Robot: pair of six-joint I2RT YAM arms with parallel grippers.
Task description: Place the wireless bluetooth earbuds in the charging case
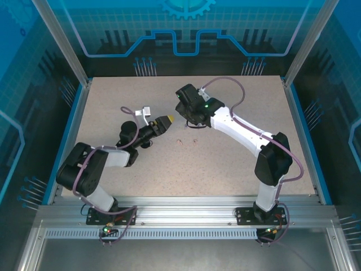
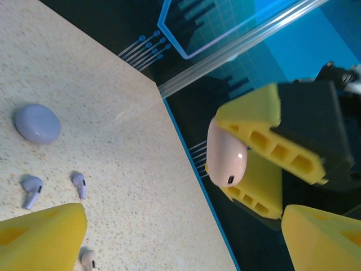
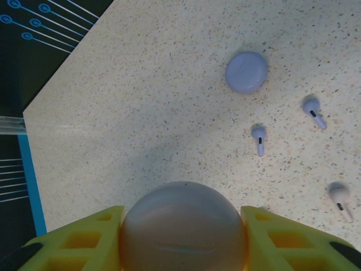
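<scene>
My right gripper (image 3: 183, 221) is shut on a round pale pink charging case (image 3: 183, 228), held closed above the table. In the left wrist view that case (image 2: 227, 152) sits between the right gripper's yellow fingers (image 2: 265, 141). My left gripper (image 2: 183, 228) is open with nothing between its fingers, close to the left of the right gripper (image 1: 189, 117). Two purple earbuds (image 3: 258, 137) (image 3: 313, 110) and two pale pink earbuds (image 3: 340, 197) lie loose on the table. The left wrist view has the purple ones (image 2: 31, 189) (image 2: 79, 183) and one pale one (image 2: 87, 258).
A closed purple case (image 3: 246, 71) rests on the speckled table (image 3: 141, 101) beyond the purple earbuds, also in the left wrist view (image 2: 36, 122). A blue rim (image 2: 192, 169) marks the table's edge, with dark walls behind.
</scene>
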